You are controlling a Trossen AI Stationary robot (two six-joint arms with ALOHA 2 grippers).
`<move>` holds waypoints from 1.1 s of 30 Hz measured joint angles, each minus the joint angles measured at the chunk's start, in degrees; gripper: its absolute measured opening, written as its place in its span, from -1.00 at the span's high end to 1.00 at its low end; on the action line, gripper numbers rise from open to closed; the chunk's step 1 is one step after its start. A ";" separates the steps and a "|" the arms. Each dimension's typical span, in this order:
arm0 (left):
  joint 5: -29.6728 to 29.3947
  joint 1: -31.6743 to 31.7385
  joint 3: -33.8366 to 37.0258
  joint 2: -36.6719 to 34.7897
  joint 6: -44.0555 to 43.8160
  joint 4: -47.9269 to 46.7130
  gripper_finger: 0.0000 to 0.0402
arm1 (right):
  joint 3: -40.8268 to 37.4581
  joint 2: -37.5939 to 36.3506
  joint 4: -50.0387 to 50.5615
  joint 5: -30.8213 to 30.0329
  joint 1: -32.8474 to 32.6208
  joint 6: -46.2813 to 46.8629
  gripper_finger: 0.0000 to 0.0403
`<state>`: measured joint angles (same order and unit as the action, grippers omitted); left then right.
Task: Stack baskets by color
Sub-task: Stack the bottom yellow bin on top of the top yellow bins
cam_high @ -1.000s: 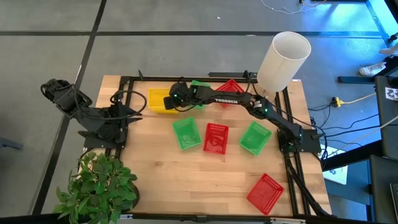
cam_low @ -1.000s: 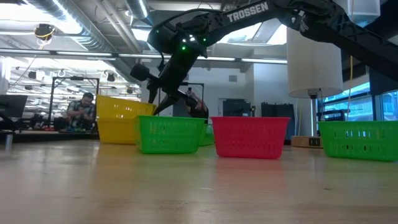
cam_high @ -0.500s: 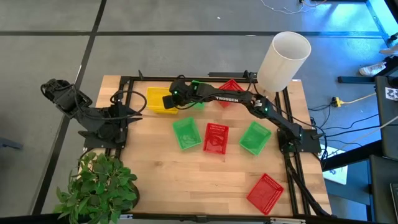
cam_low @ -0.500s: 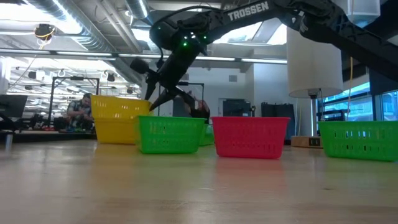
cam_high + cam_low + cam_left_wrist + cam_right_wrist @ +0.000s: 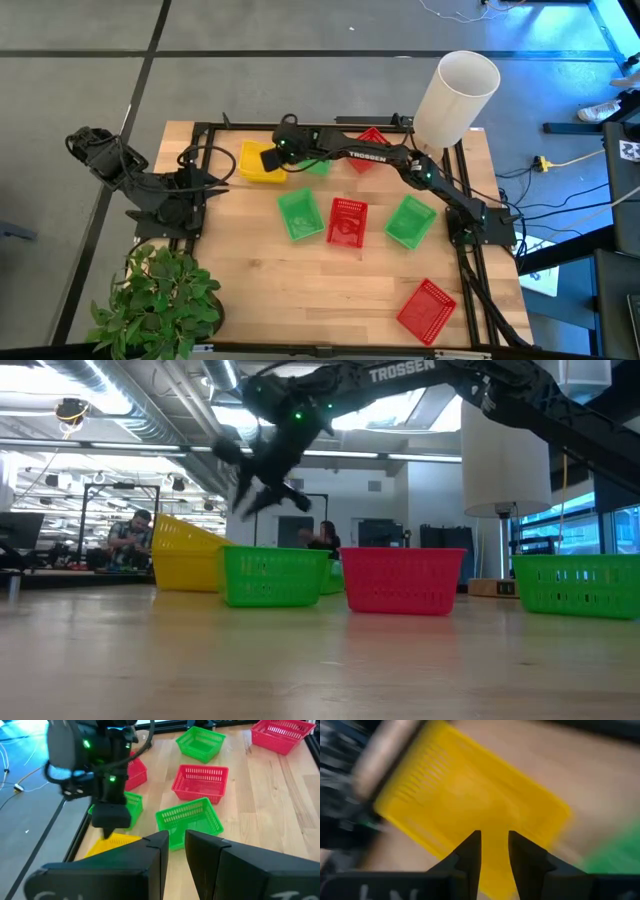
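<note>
- One wooden table carries everything. The high view alone shows the whole of it.
- Two dark arms work at it. The right arm stretches from the right edge across the back of the table. The left arm waits folded at the left edge.
- The white cylinder stands upright at the back right corner.
- A potted plant sits at the front left corner and appears only from above.
- The yellow baskets sit nested at the back left. The low view shows what the high view hides: the top yellow basket lies tilted in the one below.
- Just right of them, a green basket is mostly covered by the right arm from above; the left wrist view shows it plainly, with a red basket near it.
- In the middle row stand a second green basket, a second red basket and a third green basket. A third red basket lies well apart at the front right.
- The right gripper hangs above the yellow baskets. In its own wrist view the fingers stand narrowly parted with nothing between them.
- The left gripper is likewise slightly parted and empty.
- Two people sit in the room behind, seen only in the low view.
</note>
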<state>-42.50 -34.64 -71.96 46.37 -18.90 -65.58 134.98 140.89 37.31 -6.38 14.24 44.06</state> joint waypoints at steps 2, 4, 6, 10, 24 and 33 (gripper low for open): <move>0.02 0.01 0.00 0.00 0.00 0.00 0.73 | 0.00 -0.01 -7.85 -0.01 0.00 -4.56 0.52; 0.02 0.00 0.00 0.00 -0.02 0.00 0.73 | 0.06 0.26 -14.91 -0.05 0.00 -10.03 0.52; 0.00 0.01 0.00 0.00 -0.04 0.00 0.73 | -0.34 0.85 -20.69 -0.03 0.11 -13.64 0.52; -0.01 -0.01 0.00 0.00 -0.10 0.00 0.73 | -1.20 3.28 -26.99 2.68 0.70 -15.90 0.52; -2.87 -0.02 0.00 0.00 -3.51 0.02 0.73 | -1.27 7.86 -41.60 15.53 1.09 -23.52 0.52; -10.95 0.14 0.00 0.00 -5.62 0.02 0.73 | -1.23 7.91 -37.22 18.29 1.11 -28.05 0.52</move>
<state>-53.44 -34.49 -71.96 46.37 -24.52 -65.56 133.74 148.80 0.09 11.91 15.35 16.00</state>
